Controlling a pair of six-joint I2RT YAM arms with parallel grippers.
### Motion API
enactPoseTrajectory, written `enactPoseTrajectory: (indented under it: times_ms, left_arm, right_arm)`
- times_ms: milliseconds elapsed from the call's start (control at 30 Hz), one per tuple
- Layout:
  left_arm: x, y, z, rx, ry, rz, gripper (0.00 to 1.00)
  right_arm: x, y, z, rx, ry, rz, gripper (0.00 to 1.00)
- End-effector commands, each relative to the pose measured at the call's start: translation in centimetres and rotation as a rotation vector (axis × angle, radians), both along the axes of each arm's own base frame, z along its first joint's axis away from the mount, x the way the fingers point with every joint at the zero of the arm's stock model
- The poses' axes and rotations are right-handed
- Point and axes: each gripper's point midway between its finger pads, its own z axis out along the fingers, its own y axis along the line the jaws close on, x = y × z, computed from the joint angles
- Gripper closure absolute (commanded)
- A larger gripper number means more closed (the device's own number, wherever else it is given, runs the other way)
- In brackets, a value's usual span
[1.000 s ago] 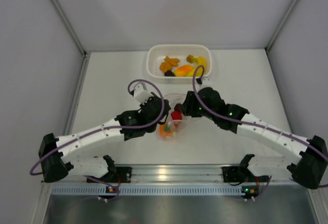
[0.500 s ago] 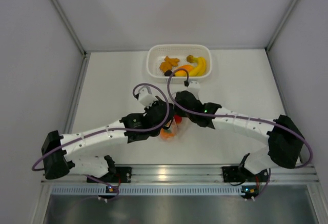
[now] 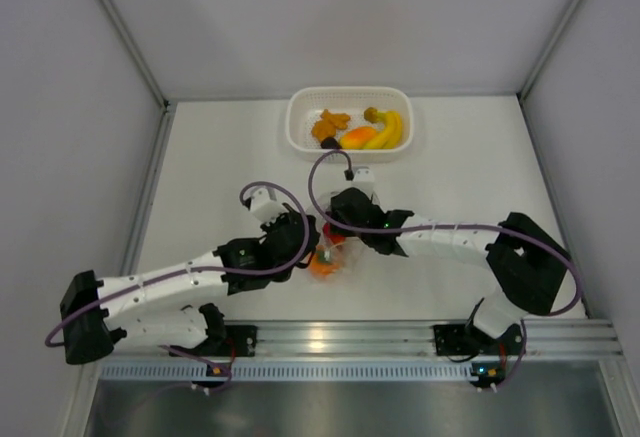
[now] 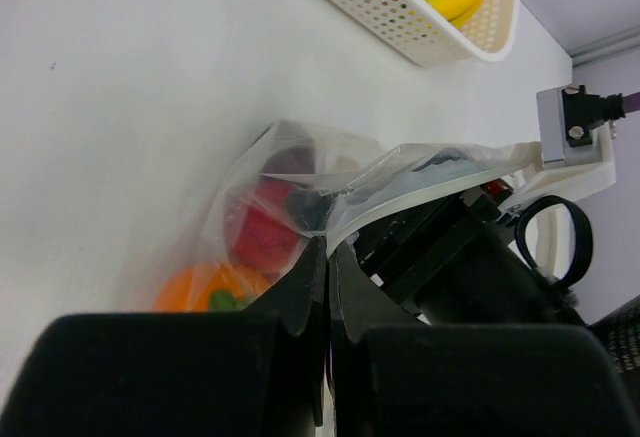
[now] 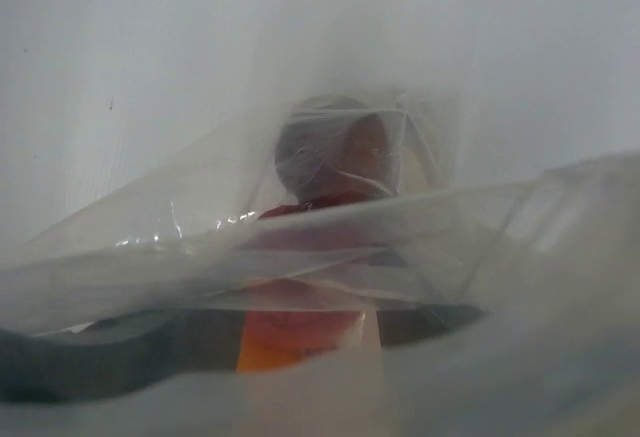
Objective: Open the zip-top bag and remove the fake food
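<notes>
**Q:** Where does the zip-top bag lie, and what has hold of it?

**A:** The zip-top bag (image 3: 330,255) rests near the middle of the worktop (image 3: 200,177). The white basket (image 3: 300,129) stands well apart at its 12 o'clock. The left claw (image 4: 328,255) is clenched on a fold of the clear film at the bag's 9 o'clock side. The right claw (image 3: 342,225) sits at the bag's 1 o'clock, close against the mouth. Film is draped across its wrist camera, and it is half open, not gripping.

**Q:** How should the bag be expected to handle?

**A:** By its look it is light, thin and limp. The film should crumple rather than resist, slip between smooth pads, and slide on the worktop unless pinned. The stiffer strip along the mouth looks like the best hold, one lip to each claw.

**Q:** And the contents?

**A:** The fake food (image 3: 322,262) inside shows as a red fruit (image 4: 262,229) and an orange piece (image 4: 200,289), lying deep in the bag beyond the left claw's pinch. These are probably rigid, light and smooth, and likely to roll. A grip across the widest part suits them. Other pieces, among them a yellow banana (image 3: 392,129), lie in the basket.
</notes>
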Motion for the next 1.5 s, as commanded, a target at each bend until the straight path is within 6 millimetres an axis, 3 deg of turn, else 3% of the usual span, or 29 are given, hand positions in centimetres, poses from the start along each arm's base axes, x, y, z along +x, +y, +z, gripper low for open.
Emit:
enactPoseTrajectory:
  times_ms: [0,267,433,767,1233,1300,1333,1367,1467]
  left_arm:
    - [-0.2,1.2,-0.3,0.02,-0.021,0.008,1.0]
    - [-0.5,1.9,-0.9,0.068,-0.025,-0.008,1.0]
    - [-0.5,2.1,-1.1,0.087,-0.025,-0.017,1.0]
    - [-0.6,2.1,-1.2,0.103,-0.027,-0.025,1.0]
    - [-0.4,2.8,-1.1,0.123,-0.043,-0.007,1.0]
    - [-0.3,2.9,-1.0,0.119,-0.046,-0.004,1.0]
    - [-0.3,3.0,-1.0,0.12,-0.047,-0.002,1.0]
    - [-0.3,3.0,-1.0,0.119,-0.048,-0.001,1.0]
    - [-0.3,3.0,-0.8,0.114,-0.051,0.001,1.0]
  right_arm:
    - [-0.2,2.3,0.6,0.052,-0.058,0.103,0.47]
    - [-2.1,3.9,-0.9,0.011,-0.024,0.234,0.39]
    - [-2.6,2.4,-4.3,-0.123,0.046,0.21,0.36]
    - [-2.5,1.5,-7.0,-0.206,0.077,0.195,0.32]
    - [-2.9,1.0,-7.1,-0.217,0.073,0.203,0.31]
    - [-3.0,0.9,-6.8,-0.204,0.066,0.205,0.4]
    - [-3.0,1.1,-6.4,-0.19,0.055,0.206,0.52]
    - [-3.1,1.0,-6.3,-0.185,0.048,0.209,0.56]
    - [-3.1,1.3,-4.1,-0.152,-0.002,0.217,0.58]
